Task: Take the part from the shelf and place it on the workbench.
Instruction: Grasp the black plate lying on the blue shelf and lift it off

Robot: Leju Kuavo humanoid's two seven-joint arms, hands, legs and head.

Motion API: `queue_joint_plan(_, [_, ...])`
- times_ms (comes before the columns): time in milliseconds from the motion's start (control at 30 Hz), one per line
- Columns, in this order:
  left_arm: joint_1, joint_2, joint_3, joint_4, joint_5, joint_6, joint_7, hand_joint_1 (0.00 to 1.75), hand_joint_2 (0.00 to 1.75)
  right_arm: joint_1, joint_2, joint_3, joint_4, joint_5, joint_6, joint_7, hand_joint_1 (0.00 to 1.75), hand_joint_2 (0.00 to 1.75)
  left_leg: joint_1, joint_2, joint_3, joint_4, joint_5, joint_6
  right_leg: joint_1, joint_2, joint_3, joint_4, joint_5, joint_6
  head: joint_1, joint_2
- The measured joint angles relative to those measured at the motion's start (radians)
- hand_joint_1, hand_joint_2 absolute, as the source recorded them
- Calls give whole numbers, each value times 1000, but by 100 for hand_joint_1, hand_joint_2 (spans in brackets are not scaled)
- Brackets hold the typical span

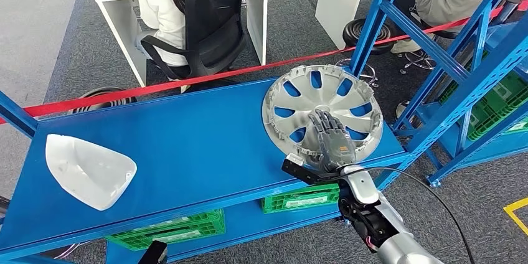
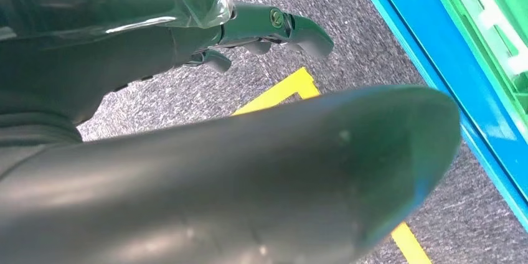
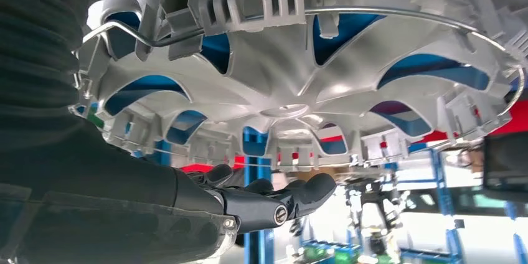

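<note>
While the right hand (image 1: 330,139) lies over the near part of the silver wheel cover (image 1: 322,109), the task sits at its first step: getting hold of the part on the shelf. The wheel cover rests inner side up at the right end of the blue shelf (image 1: 187,146), its edge close to the shelf's front lip. In the right wrist view the fingers (image 3: 274,198) reach out fairly straight alongside the ribbed inner face of the cover, with no clear closure on the rim, so a firm hold cannot be confirmed. The left hand (image 2: 261,27) hangs low over grey carpet with nothing in it, fingers loosely extended. A white curved shell (image 1: 87,170) lies at the shelf's left end, well apart. Next, the right hand likely needs to close around the rim or a spoke before lifting the cover clear of the shelf.
</note>
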Motion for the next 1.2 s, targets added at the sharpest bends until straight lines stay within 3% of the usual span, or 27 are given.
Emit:
queue_joint_plan(167, [2, 5, 8, 0, -10, -10, 24, 0, 0, 11, -38, -36, 17, -12, -27, 26, 0, 175, 0, -6, 6, 0, -1, 2, 0, -4, 7, -3, -2, 3, 0, 0])
queue_joint_plan(567, [23, -20, 16, 1, -9, -12, 17, 0, 0, 114, -226, -158, -83, -24, 63, 52, 0, 175, 1, -14, 17, -1, -7, 12, 2, -11, 27, -15, -8, 6, 0, 0])
queue_joint_plan(700, [22, -21, 20, 1, -10, -18, 16, 0, 0, 233, -337, -220, -264, -51, 218, 99, 0, 175, 1, -22, 15, -1, -8, 13, 2, -18, 31, -19, -9, 6, 1, 0])
queue_joint_plan(867, [20, -17, 28, 1, -10, -17, 6, 0, 0, 486, -473, -337, -579, -106, 394, 135, 0, 175, -1, -20, 0, 0, -9, 16, -3, -19, 20, -18, -8, 9, 0, 0])
queue_joint_plan(1200, [4, -25, 32, 1, -30, -24, 2, 0, 0, 731, -584, -491, -979, -128, 490, 194, 0, 175, -1, -14, -4, 0, -11, 17, -2, -12, 11, -17, -9, 13, 0, 0])
